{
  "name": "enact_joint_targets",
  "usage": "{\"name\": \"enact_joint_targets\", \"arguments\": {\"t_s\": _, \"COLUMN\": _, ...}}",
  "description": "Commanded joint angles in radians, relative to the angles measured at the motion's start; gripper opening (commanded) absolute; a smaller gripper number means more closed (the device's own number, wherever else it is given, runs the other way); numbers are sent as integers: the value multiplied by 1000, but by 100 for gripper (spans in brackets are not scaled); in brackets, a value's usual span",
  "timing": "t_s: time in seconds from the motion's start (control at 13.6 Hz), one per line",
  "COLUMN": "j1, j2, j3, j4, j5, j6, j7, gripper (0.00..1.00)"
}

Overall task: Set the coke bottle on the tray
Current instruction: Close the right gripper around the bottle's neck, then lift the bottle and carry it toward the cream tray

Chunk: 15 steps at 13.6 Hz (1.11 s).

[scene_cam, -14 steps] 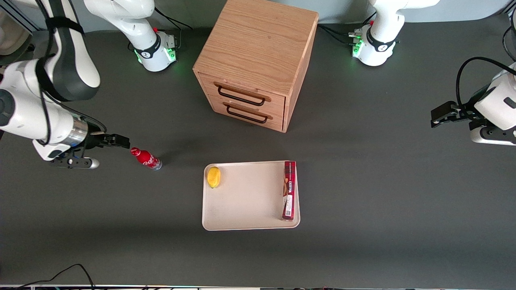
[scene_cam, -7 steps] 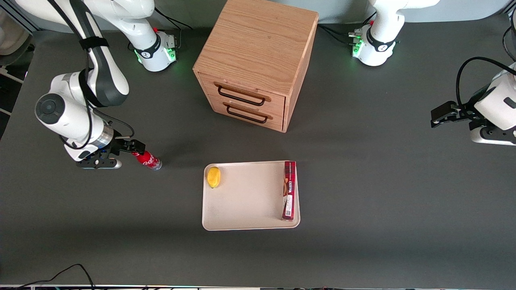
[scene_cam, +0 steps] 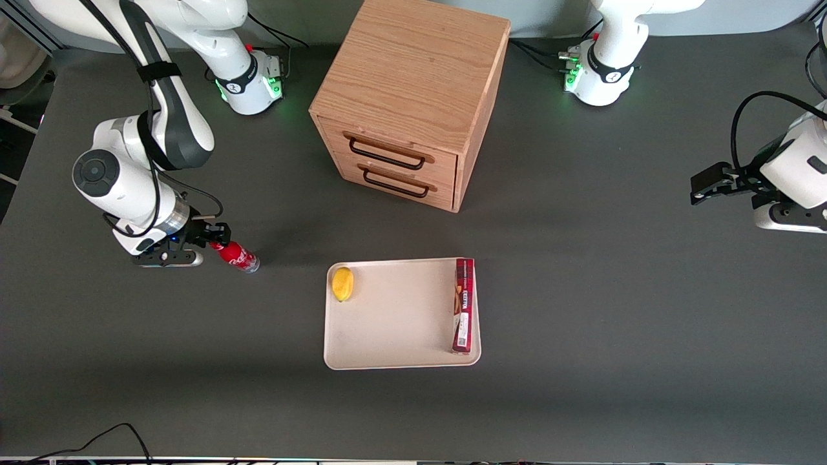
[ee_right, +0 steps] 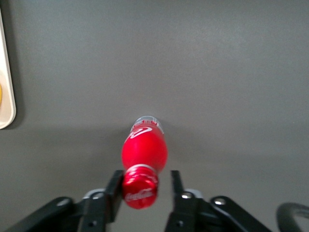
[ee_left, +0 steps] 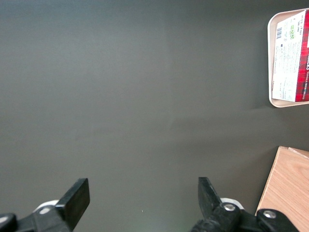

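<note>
Toward the working arm's end of the desk (scene_cam: 581, 290), bottle (scene_cam: 237, 255) standing upright, hand (scene_cam: 216, 237) straddling its cap, fingers (ee_right: 114, 191) parted, tray (scene_cam: 394, 352) lying well apart.

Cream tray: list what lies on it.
On the flat cream-white tray: a small yellow fruit and a long red box. The red coke bottle stands off it, between the open pincer.

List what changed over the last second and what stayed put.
The gripper moved in toward the coke bottle and now straddles its cap, fingers open with gaps showing. The bottle stayed standing on the table; the tray, yellow fruit and red box did not move.
</note>
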Motion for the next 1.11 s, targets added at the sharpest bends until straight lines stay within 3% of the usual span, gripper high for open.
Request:
{"name": "enact_joint_targets", "arguments": {"t_s": 0.0, "j1": -13, "j2": -46, "j3": 25, "j4": -48, "j5": -27, "j6": 13, "j7": -15, "gripper": 0}}
{"name": "enact_joint_targets", "arguments": {"t_s": 0.37, "j1": -24, "j2": -87, "j3": 23, "j4": 1, "j5": -27, "j6": -79, "j7": -15, "gripper": 0}}
{"name": "enact_joint_targets", "arguments": {"t_s": 0.66, "j1": -35, "j2": -97, "j3": 22, "j4": 237, "j5": -12, "j6": -381, "j7": -12, "gripper": 0}}
{"name": "enact_joint_targets", "arguments": {"t_s": 0.88, "j1": -39, "j2": -89, "j3": 19, "j4": 452, "j5": 51, "j6": -605, "j7": -13, "gripper": 0}}
{"name": "enact_joint_targets", "arguments": {"t_s": 1.03, "j1": -38, "j2": -78, "j3": 17, "j4": 575, "j5": 53, "j6": -719, "j7": -6, "gripper": 0}}
